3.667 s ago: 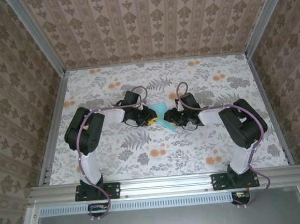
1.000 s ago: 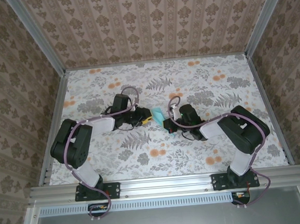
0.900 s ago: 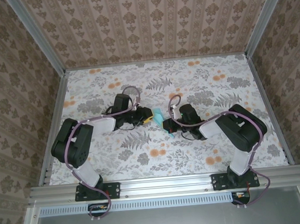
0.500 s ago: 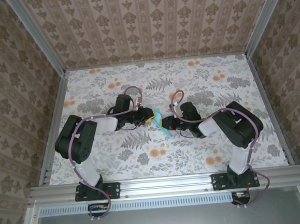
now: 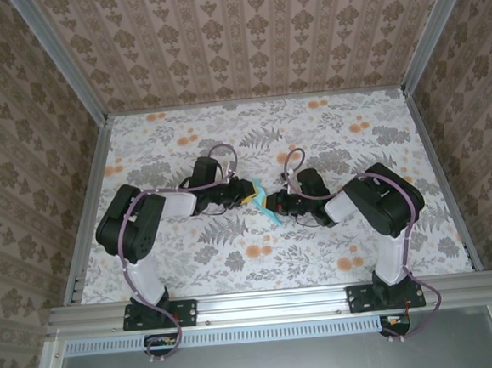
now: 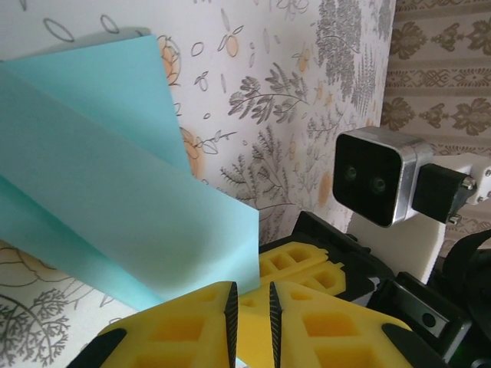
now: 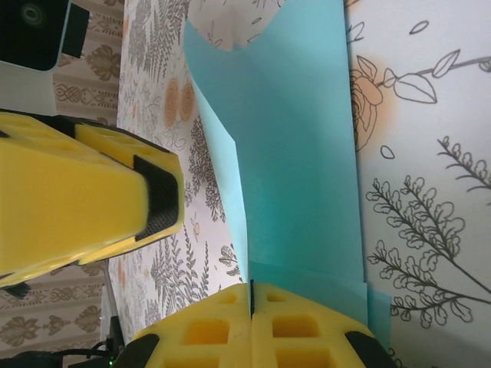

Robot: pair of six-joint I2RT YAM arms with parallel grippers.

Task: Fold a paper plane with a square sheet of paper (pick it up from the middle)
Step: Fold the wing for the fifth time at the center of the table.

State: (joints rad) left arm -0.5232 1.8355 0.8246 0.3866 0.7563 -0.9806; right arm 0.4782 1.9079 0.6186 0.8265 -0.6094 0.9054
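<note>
- My R gripper (image 7: 252, 291): pads pressed tog., clamped on the teal sheet (image 7: 299, 153). Sheet runs up-frame from them, long axis approx. vertical in R wrist view.
- My L gripper (image 6: 252, 299): narrow slit, nothing clearly in it. Sheet corner is just above-left of the tips.
- Top view: sheet at frame centre, btw both grippers.
- Sheet is thin, matte, folded over w/ a soft bend. Pads are yellow, ribbed.
</note>
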